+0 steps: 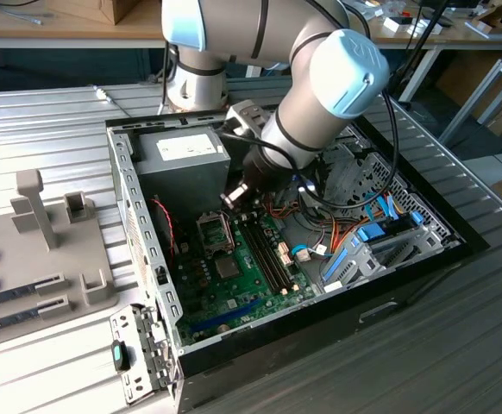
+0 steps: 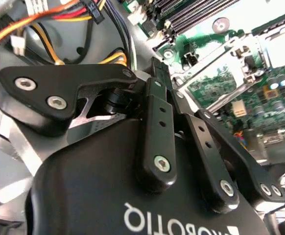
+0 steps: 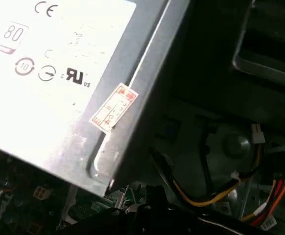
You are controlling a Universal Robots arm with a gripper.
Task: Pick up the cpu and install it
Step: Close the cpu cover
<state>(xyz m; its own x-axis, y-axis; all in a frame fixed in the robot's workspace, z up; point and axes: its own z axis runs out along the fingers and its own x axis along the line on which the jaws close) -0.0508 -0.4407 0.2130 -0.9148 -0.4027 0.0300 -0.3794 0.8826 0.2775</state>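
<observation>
Claw down inside open computer case, just above motherboard beside its socket; grip shut, cpu not made out. Power supply at case's back corner, cables alongside. Tight between power supply and cables. Case on ribbed surface.

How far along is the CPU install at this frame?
The gripper is already inside the open computer case, above the motherboard's CPU socket, beside the power supply. Whether it carries the cpu cannot be told: its fingertips are shut, but what lies between them is not clear. In the exterior view the socket frame looks unfilled, so seating seems left to do.
</observation>
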